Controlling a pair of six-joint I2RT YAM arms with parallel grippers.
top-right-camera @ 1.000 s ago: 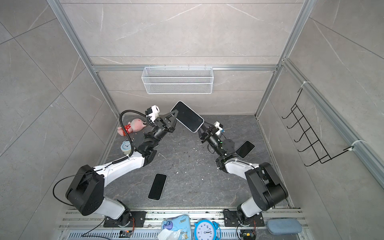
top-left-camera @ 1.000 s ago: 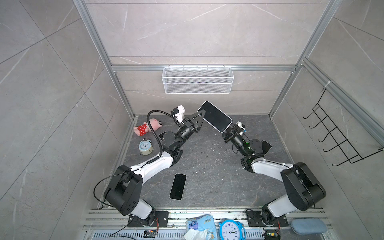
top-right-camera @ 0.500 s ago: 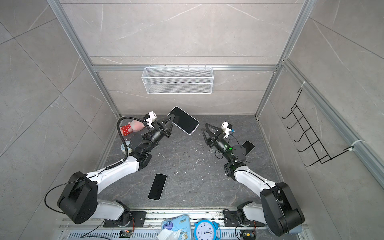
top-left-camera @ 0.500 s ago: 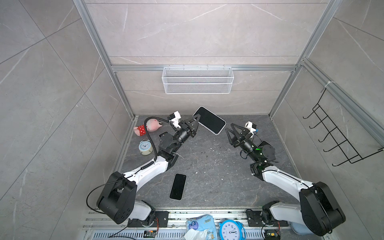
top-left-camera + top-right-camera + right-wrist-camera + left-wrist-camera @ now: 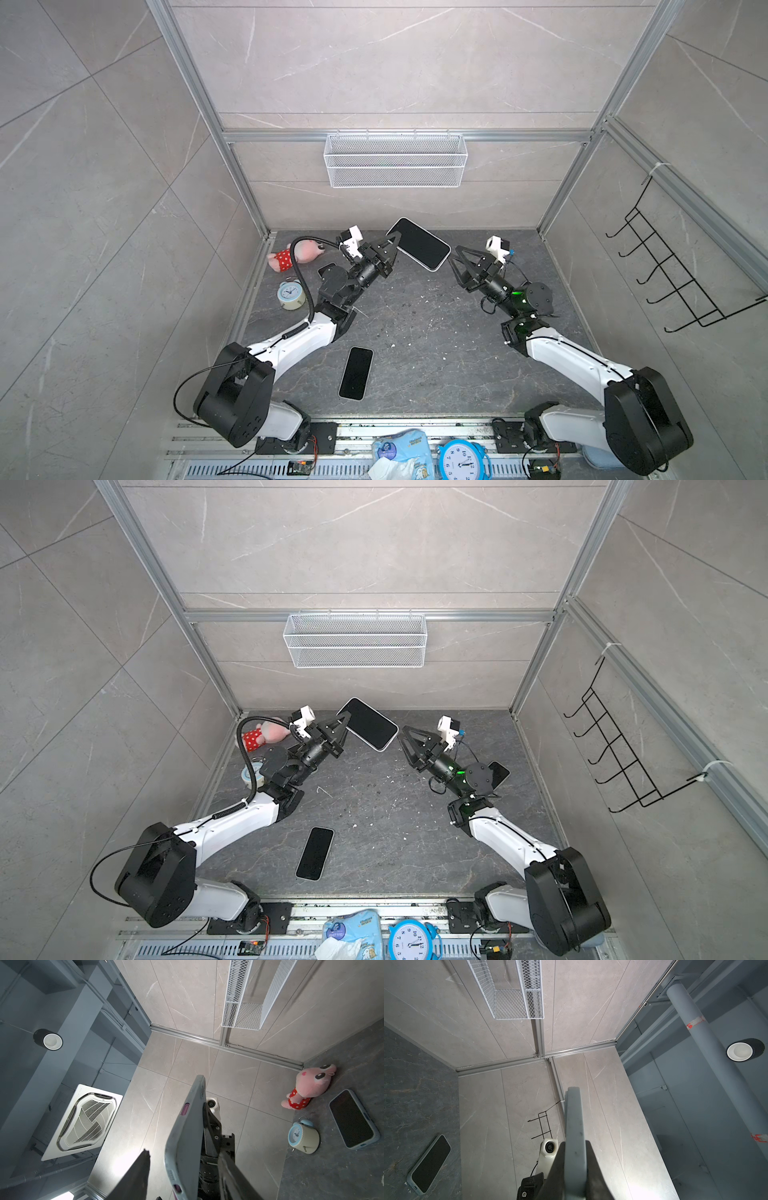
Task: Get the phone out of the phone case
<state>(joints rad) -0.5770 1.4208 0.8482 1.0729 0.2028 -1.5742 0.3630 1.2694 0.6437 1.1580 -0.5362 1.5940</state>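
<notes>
Item one, my left gripper (image 5: 394, 243): fingers clamped together on one short end of the phone (image 5: 420, 246). I hold it raised off the table (image 5: 415, 332), screen up and tilted, jutting from my fingertips toward my other arm. The phone sits fully inside its pale grey case (image 5: 185, 1126), whose rim and pink side buttons show in the right wrist view. Item two, my right gripper (image 5: 454, 261): fingers spread apart, gripping nothing, stationed at the phone's free end. The right wrist view shows the case edge-on between my two fingers with a gap on each side; whether a tip touches it I cannot tell. Item three, below and behind my left gripper, beside that arm: a blue-cased handset (image 5: 353, 1119) lying flat, a small cream alarm clock (image 5: 291, 294) and a pink plush toy (image 5: 291, 257). Item four, well back from both grippers, near the base of my left arm: a black handset (image 5: 356, 373) flat on the table. Item five, just behind my right wrist: a dark handset (image 5: 496, 773), partly hidden. Item six, beyond both grippers on the back wall: a white wire basket (image 5: 395, 160). Item seven, on the side wall outward of my right gripper: a black hook rack (image 5: 673, 270).
</notes>
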